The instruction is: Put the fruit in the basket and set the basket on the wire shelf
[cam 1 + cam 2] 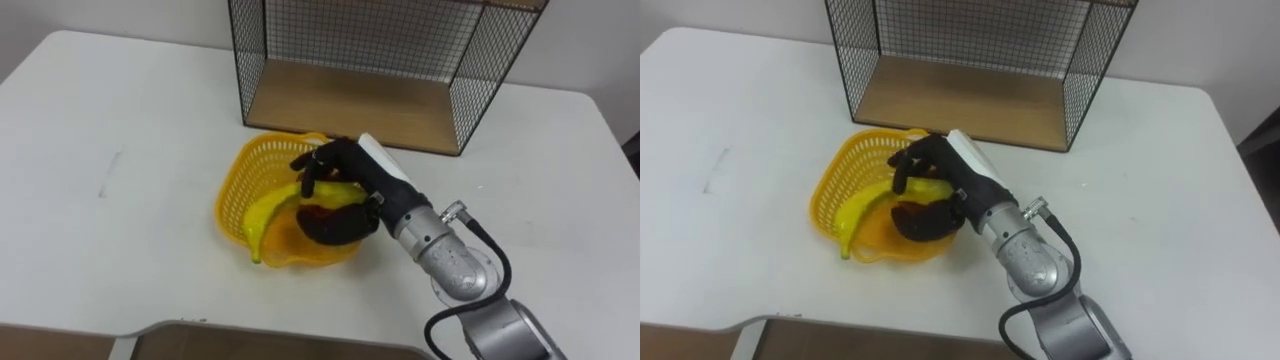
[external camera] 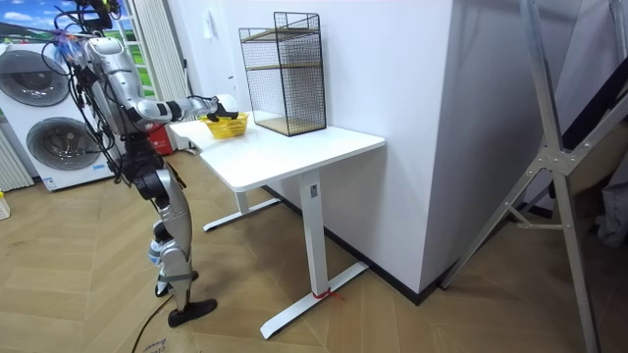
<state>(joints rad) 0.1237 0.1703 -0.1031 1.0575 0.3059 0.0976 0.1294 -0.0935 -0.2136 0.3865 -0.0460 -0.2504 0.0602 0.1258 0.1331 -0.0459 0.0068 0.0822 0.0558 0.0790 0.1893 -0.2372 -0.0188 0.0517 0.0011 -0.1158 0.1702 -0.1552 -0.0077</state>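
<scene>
The right robot hand reaches in from the lower right and is down inside the yellow basket. Its dark fingers are curled over the upper end of a banana, and the thumb seems to lie under that end, so the robot hand is closed around the fruit. The rest of the banana goes away from the robot hand toward the basket's near left rim, and its tip lies on that rim. The basket stands on the white desk, under and around the robot hand. Just beyond the robot hand stands the wire shelf, with a wooden floor and black mesh walls; the basket is near its front edge but does not touch it. In the room view the robot stands at the long side of the desk, with one arm stretched to the basket. Washing machines are behind it.
</scene>
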